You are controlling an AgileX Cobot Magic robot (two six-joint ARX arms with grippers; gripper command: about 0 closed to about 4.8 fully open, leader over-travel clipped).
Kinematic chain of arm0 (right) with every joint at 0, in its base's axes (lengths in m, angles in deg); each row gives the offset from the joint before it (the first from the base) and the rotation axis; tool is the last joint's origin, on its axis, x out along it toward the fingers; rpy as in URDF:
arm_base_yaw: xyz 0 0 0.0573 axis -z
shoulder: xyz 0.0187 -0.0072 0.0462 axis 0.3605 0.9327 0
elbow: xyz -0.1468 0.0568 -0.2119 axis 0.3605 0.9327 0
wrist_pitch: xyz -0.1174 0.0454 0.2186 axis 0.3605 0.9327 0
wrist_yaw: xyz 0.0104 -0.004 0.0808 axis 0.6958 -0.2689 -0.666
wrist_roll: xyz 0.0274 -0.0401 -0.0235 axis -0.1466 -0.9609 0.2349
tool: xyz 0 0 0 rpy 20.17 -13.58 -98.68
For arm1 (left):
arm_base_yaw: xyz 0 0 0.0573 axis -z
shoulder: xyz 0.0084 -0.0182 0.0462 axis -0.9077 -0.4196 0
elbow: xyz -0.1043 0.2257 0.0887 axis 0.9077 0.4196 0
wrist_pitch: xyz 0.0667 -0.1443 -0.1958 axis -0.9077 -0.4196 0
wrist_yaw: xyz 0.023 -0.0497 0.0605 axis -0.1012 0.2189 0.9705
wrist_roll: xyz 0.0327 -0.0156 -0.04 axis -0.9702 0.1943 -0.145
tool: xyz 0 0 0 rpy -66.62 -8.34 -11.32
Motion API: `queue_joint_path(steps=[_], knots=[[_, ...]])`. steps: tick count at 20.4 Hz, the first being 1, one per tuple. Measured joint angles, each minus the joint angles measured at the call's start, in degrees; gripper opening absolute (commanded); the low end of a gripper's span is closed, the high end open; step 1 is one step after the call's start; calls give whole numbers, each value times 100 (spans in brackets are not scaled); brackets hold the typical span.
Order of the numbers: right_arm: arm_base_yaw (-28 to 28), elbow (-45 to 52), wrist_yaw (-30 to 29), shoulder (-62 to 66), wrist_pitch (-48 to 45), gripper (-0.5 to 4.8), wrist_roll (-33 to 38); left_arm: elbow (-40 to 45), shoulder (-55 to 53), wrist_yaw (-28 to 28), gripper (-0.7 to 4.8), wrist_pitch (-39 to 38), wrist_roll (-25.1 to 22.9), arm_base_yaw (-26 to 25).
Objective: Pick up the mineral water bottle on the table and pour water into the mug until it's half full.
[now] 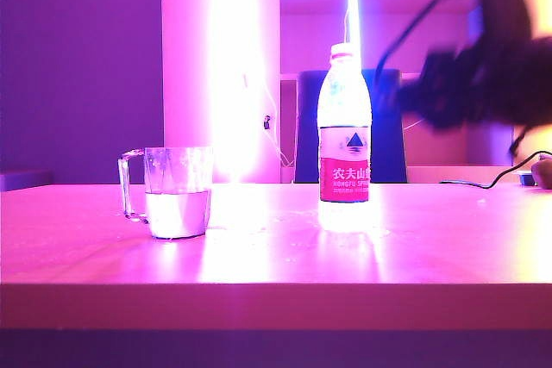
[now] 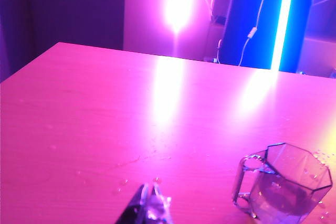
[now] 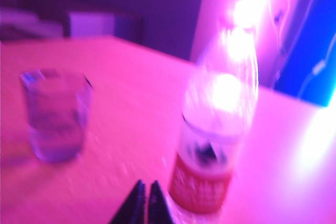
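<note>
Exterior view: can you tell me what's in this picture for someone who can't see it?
A tall mineral water bottle with a white cap stands on a pink-lit table; to its left, apart from it, a clear mug holds water about halfway up. The blurred right gripper hangs above the table right of the bottle, holding nothing.

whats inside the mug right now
The mug holds clear water to roughly half its height. Nothing else shows through its clear walls.

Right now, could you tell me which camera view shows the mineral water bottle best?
The exterior view: the mineral water bottle stands sharp and whole, label readable. The right wrist view shows it blurred, cap lost in glare. The left wrist view misses it.
</note>
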Motion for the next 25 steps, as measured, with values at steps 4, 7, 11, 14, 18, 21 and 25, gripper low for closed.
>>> queue_joint_path(steps=[4,7,11,14,18,21,25], knots=[[-667,39,-7,-857,-7,17,-2,345,-2,11,-6,433,15,0],[-1235,42,9,-1362,-2,17,0,678,-2,11,-5,522,-31,0],[-2004,42,-13,-1735,-2,18,0,977,-4,9,-5,544,-96,0],[-2271,42,-28,-1753,15,18,0,975,-2,9,-5,251,-96,0],[-2273,42,2,-1755,291,17,-9,977,-2,9,-5,79,-96,0],[-2173,48,756,-2026,894,17,-46,975,-2,9,-5,76,-96,0],[-1023,50,841,-3432,2861,17,114,975,-2,7,-5,76,-98,0]])
